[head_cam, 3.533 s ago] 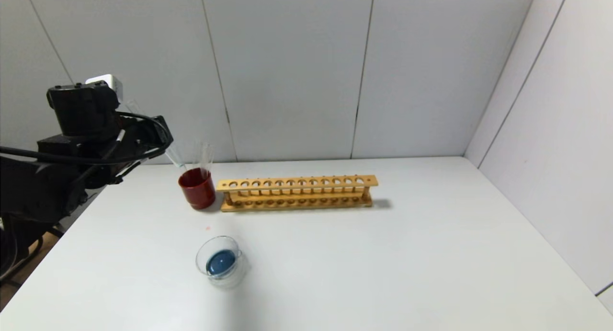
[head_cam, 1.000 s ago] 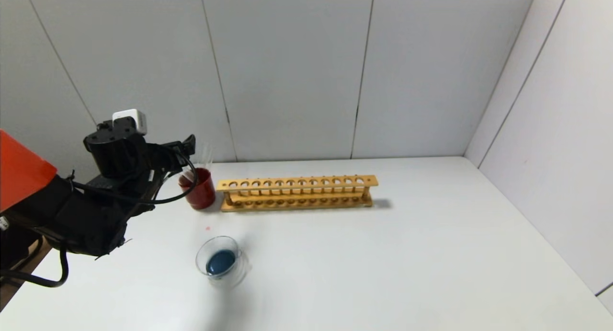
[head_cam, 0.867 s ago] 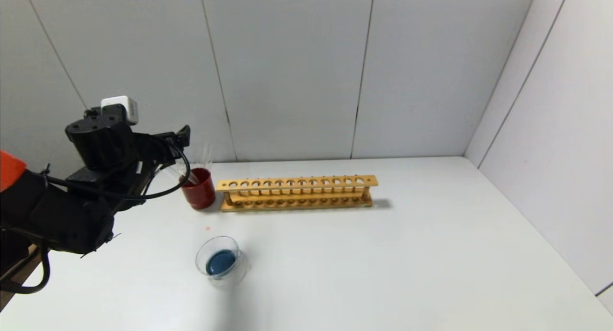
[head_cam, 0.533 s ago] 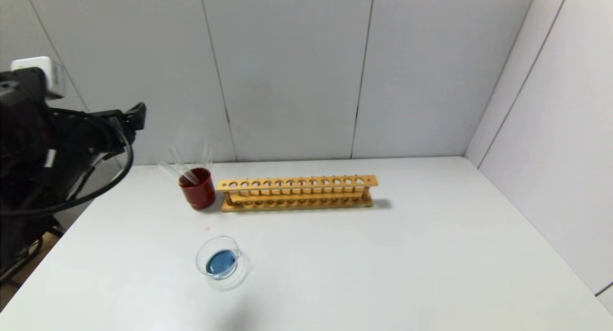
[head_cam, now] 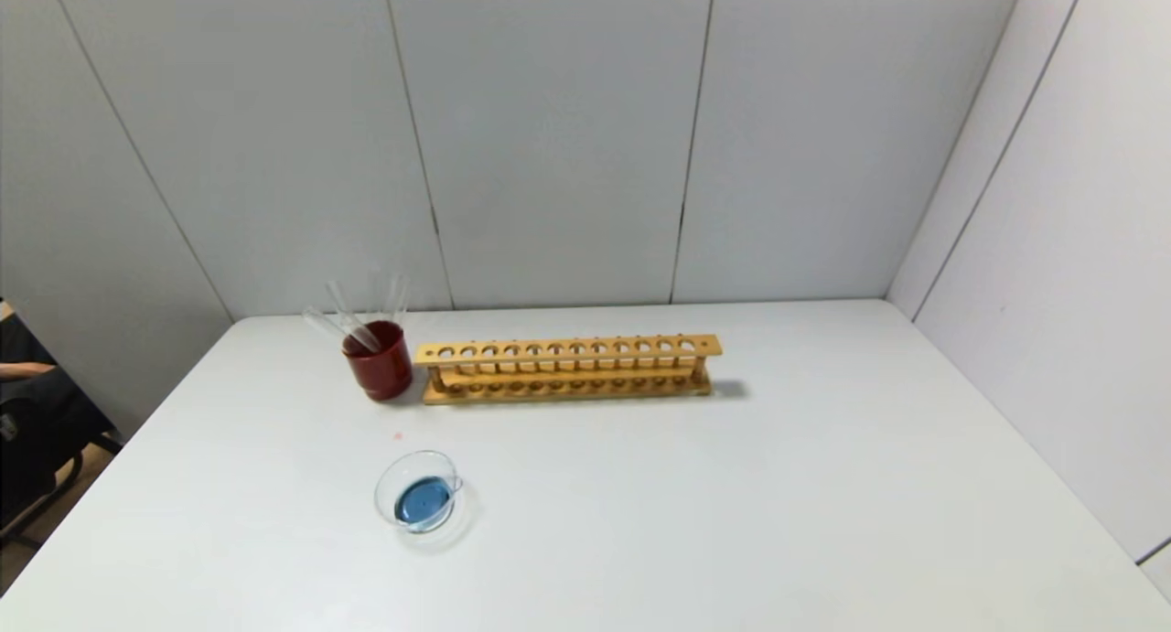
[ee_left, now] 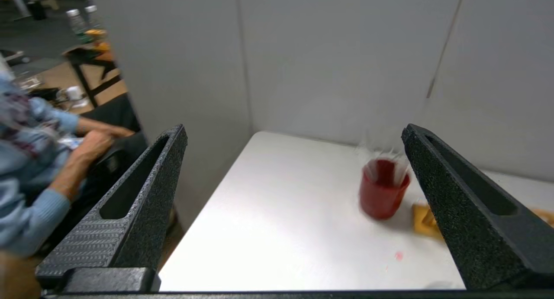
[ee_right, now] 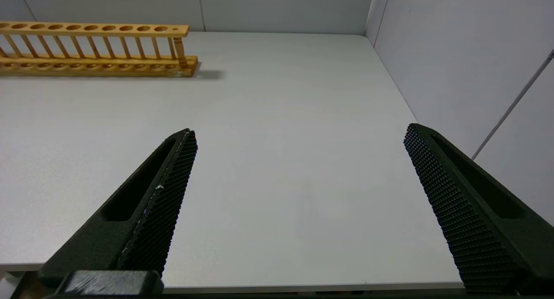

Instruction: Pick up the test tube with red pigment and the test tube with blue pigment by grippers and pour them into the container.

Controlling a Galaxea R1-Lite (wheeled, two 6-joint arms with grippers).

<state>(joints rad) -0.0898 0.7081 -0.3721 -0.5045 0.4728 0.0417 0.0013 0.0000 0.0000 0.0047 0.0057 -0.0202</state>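
The container (head_cam: 421, 500), a low clear glass dish, stands at the front left of the white table and holds dark blue liquid. Several clear test tubes (head_cam: 352, 316) lean in a dark red cup (head_cam: 378, 365) at the back left. I see no red or blue liquid in them. Neither gripper shows in the head view. My left gripper (ee_left: 294, 130) is open and empty, above the table's front left, facing the red cup (ee_left: 382, 189). My right gripper (ee_right: 299, 130) is open and empty above the table's front right.
A long wooden tube rack (head_cam: 567, 368) with empty holes stands right of the cup; it also shows in the right wrist view (ee_right: 95, 48). A small red spot (head_cam: 397, 436) marks the table. A person (ee_left: 39, 152) sits beyond the left edge. Walls close the back and right.
My left gripper lowered a tube into the red cup, let it go, then pulled back up and left, out of the head view. The tube stays leaning in the cup.
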